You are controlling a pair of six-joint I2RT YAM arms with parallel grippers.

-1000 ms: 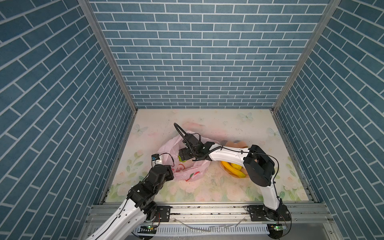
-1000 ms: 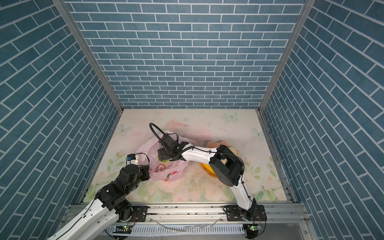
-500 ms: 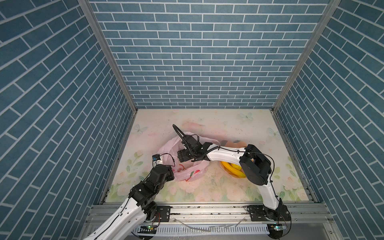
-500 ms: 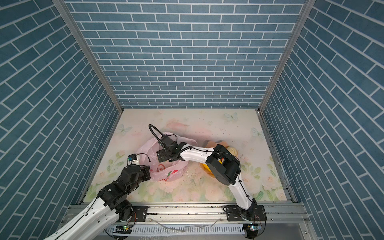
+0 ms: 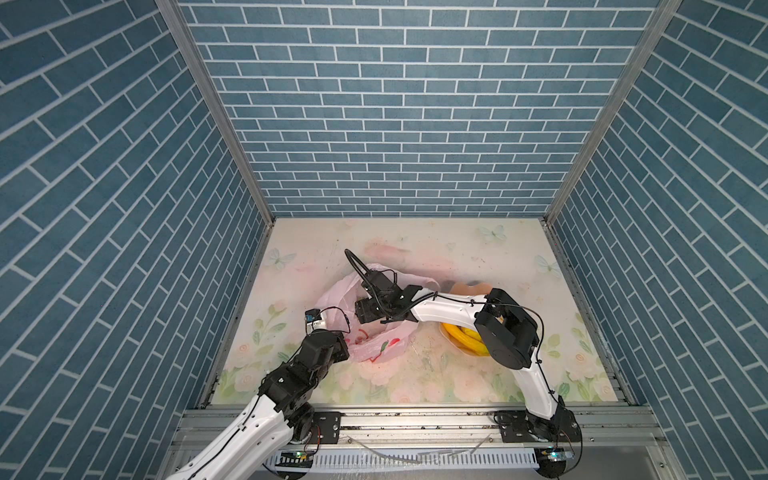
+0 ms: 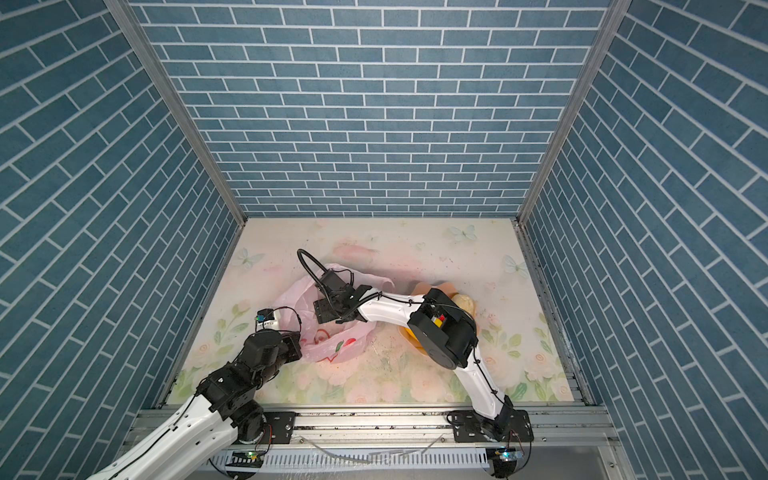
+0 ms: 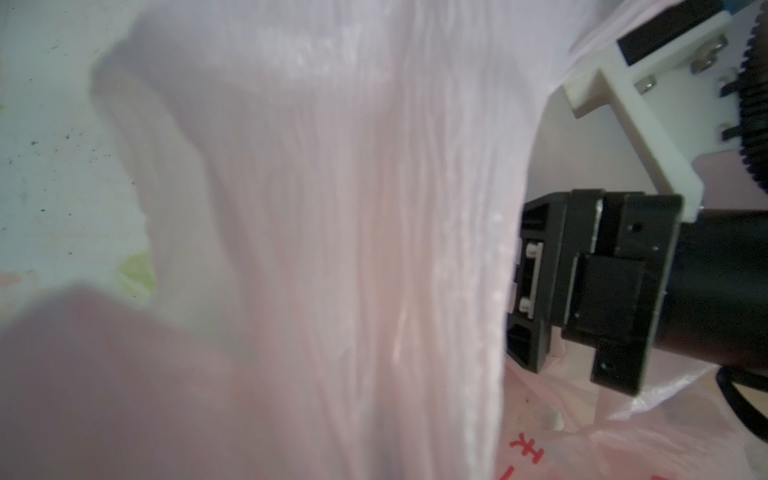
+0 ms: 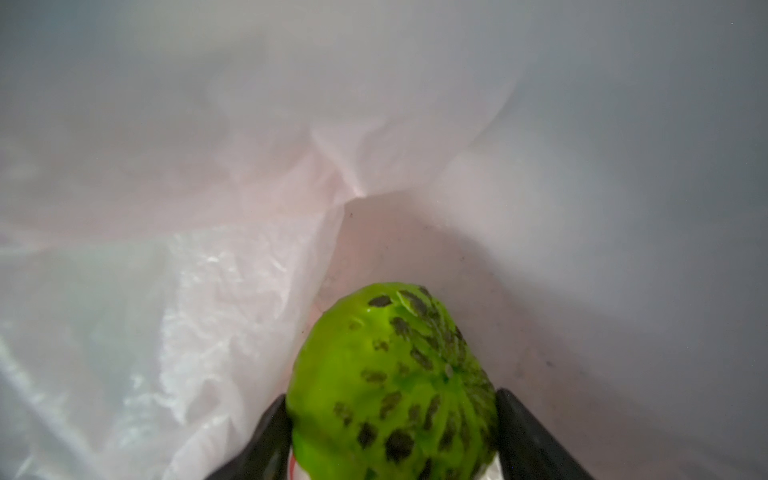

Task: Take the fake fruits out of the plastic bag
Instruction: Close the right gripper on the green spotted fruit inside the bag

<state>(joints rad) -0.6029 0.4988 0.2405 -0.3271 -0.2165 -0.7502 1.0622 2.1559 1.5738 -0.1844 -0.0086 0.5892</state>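
The pale-pink plastic bag lies crumpled left of the middle of the floral mat in both top views. My right gripper reaches down into its open mouth. Its two black fingers press on either side of a green fake fruit with dark speckles, inside the bag. My left gripper is at the bag's near left edge; its jaws are hidden by pleated plastic pulled taut from them. A yellow banana and a cream fruit lie in the peach bowl.
The right forearm spans from the bowl to the bag, and its elbow covers much of the bowl. Blue brick walls close in the mat on three sides. A metal rail runs along the front edge.
The right gripper's fingers have closed in onto the green fruit, and the arm has shifted slightly left, further into the bag. The left arm has stayed put.
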